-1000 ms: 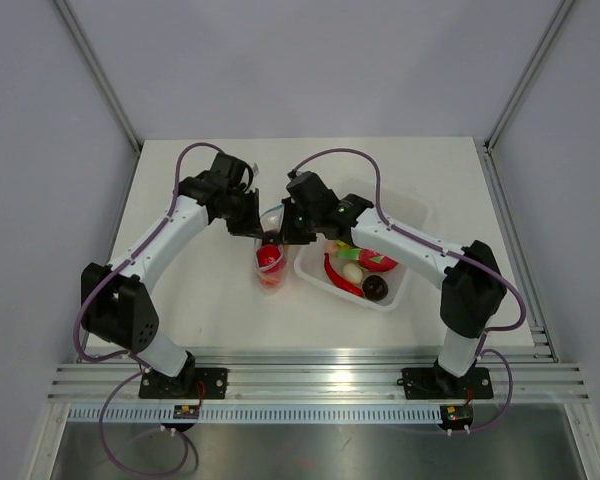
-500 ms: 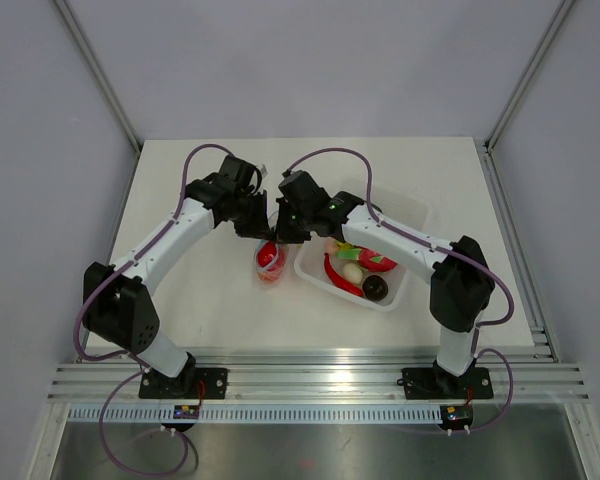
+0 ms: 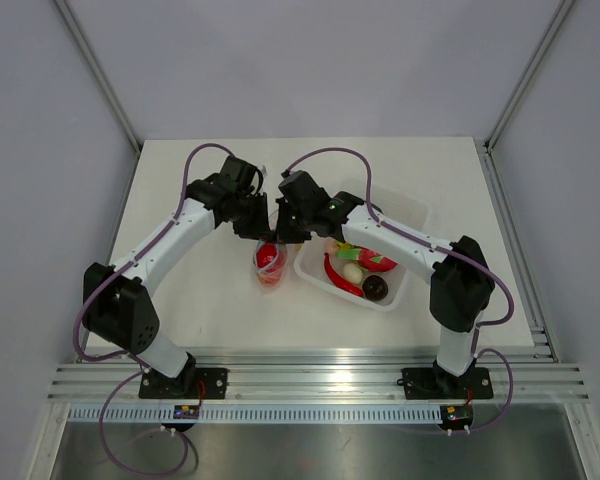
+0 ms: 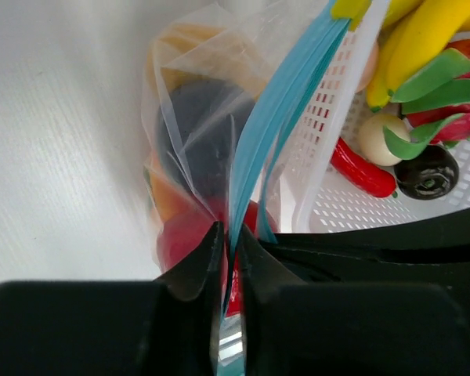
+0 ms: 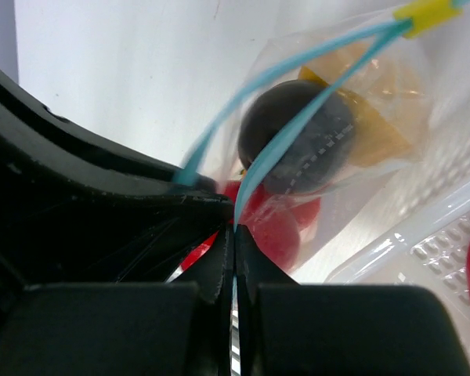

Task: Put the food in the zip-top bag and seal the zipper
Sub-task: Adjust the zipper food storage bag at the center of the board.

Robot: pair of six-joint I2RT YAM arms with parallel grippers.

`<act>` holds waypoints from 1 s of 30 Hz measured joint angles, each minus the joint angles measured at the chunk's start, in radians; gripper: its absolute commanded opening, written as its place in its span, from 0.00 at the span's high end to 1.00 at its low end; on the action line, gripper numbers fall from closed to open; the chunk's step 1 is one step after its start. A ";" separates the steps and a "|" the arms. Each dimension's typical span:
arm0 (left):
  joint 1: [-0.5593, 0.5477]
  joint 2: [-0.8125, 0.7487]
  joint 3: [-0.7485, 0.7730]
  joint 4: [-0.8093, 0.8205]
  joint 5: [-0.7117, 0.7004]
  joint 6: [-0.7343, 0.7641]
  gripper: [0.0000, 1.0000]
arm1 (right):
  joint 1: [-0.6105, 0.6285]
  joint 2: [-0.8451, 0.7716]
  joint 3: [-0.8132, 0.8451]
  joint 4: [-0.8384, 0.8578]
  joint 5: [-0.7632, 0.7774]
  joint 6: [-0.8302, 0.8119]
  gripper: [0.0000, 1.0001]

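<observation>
Notes for you: white matte table (image 3: 180,200) carries two things near centre. Zip-top bag (image 3: 270,265) stands with lower end apparently on surface. White perforated tray (image 3: 330,288) lies flat just beside bag's right side.

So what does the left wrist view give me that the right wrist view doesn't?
Only left wrist: inside the white tray, a dark brown piece, a cream ball and a yellow fruit. Only right wrist: the zipper tracks spread apart but joined at the yellow slider. Both: a claw at the zipper, left claw opening and right claw shut, with a dark ball and red food inside the bag.
</observation>
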 measured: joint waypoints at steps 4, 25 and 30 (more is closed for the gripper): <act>-0.001 0.000 0.014 -0.041 -0.033 0.008 0.70 | 0.000 0.000 -0.001 0.001 0.002 -0.010 0.99; 0.039 -0.097 0.160 -0.098 -0.028 -0.003 0.37 | 0.001 -0.001 -0.034 0.106 -0.019 0.023 0.71; 0.049 -0.092 0.132 -0.092 0.021 -0.018 0.37 | 0.000 -0.010 -0.070 0.114 -0.024 0.028 0.66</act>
